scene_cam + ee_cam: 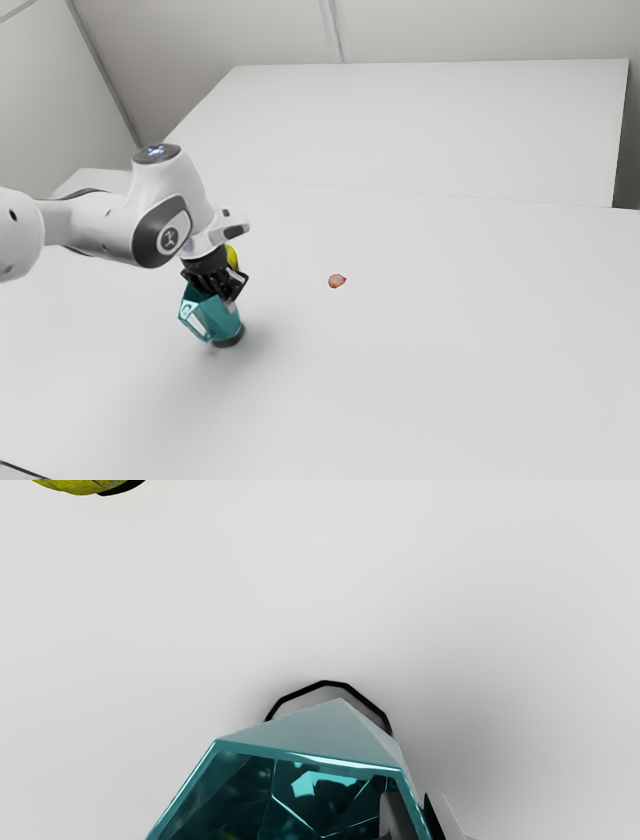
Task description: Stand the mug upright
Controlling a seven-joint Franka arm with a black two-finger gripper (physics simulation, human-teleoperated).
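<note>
Exterior view: your gripper (229, 301), one; teal mug (213, 317), one, directly beneath it, mouth toward it; yellow ball (232, 257), one, near it. Wrist view: fingers closed on mug wall, one inside, one outside.

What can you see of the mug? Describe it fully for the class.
The mug is teal, glossy and faceted, with an angular rim and a black-edged foot; it could be glass or glazed ceramic. Its mouth faces up, but the body leans toward the exterior view's left. The gripper is shut on its wall, one finger inside, one outside. Whether the foot touches the table is unclear.
</note>
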